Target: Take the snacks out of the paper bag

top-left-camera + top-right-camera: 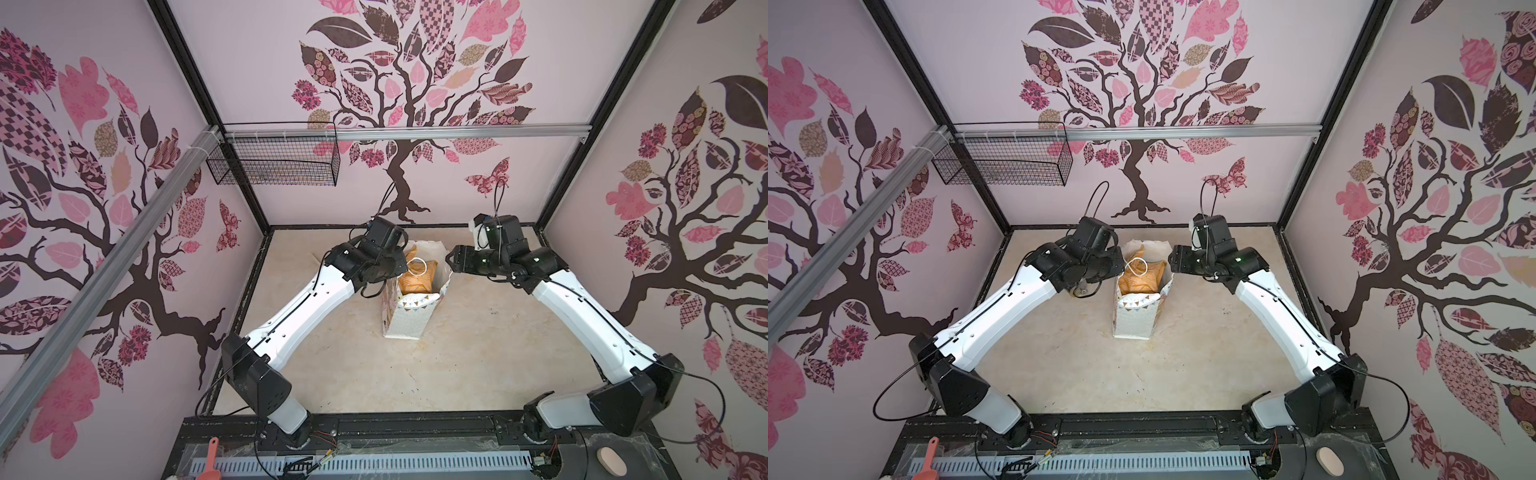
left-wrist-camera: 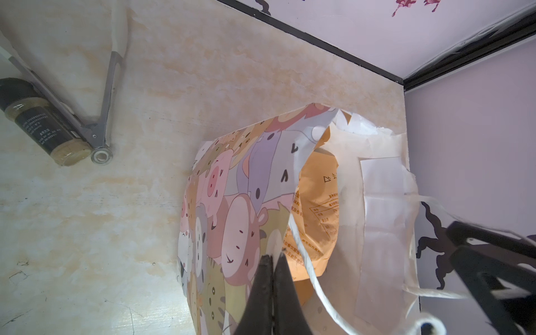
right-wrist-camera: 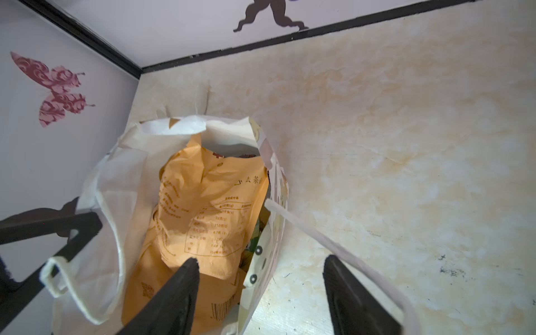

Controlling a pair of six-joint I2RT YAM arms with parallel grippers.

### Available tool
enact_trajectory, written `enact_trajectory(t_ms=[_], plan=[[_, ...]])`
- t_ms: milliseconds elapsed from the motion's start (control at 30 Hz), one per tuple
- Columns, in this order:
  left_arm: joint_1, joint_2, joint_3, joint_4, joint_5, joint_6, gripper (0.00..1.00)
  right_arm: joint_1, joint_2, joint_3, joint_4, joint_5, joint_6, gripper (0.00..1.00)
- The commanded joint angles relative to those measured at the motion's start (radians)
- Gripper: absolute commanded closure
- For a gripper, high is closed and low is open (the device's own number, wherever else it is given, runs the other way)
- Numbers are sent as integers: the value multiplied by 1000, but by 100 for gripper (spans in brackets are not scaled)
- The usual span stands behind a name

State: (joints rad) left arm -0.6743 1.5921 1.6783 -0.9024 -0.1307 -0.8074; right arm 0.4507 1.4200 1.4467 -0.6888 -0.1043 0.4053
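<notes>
Standing upright: paper bag (image 1: 405, 320), orange packet (image 3: 208, 208) inside. Left gripper (image 2: 272, 278) clenched on its rim; right gripper (image 3: 261, 259) released, straddling its wall.

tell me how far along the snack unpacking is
Done: nothing is out yet; no packet lies on the table in both top views. In hand: the left gripper, jaws shut, pinches the paper bag by its rim; the right gripper hangs open over its mouth. Left: the orange packet and whatever lies beneath it.
</notes>
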Motion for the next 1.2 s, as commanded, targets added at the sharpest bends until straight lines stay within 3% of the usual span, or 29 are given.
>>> enact_trajectory(t_ms=[0, 67, 200, 267, 300, 533, 733, 867, 900, 967, 1100, 1167], plan=[[3, -48, -35, 68, 9, 14, 100, 20, 52, -3, -48, 26, -11, 30], [5, -63, -52, 70, 5, 13, 100, 26, 69, 0, -37, 13, -6, 40], [16, -97, -89, 69, 2, 5, 100, 45, 83, 25, -23, 20, 10, 81], [25, -114, -109, 69, 5, -4, 100, 67, 72, 32, -5, 35, 15, 97], [28, -128, -121, 74, 6, -4, 100, 79, 65, 34, 9, 35, 23, 100], [71, -222, -227, 90, 12, -16, 100, 152, 46, 11, 65, -50, 103, 100], [151, -279, -331, 140, 137, -39, 100, 213, 31, -21, 100, -60, 155, 100], [150, -304, -349, 156, 144, -32, 100, 219, 11, -39, 131, -89, 183, 99], [151, -306, -350, 154, 134, -33, 100, 219, 5, -48, 141, -85, 185, 96], [150, -310, -353, 151, 127, -33, 100, 220, 1, -47, 135, -59, 180, 81], [150, -329, -354, 154, 119, -25, 72, 219, -21, -17, 87, 21, 149, 55], [150, -351, -351, 155, 100, -15, 65, 219, -49, -16, 84, 49, 137, 47]])
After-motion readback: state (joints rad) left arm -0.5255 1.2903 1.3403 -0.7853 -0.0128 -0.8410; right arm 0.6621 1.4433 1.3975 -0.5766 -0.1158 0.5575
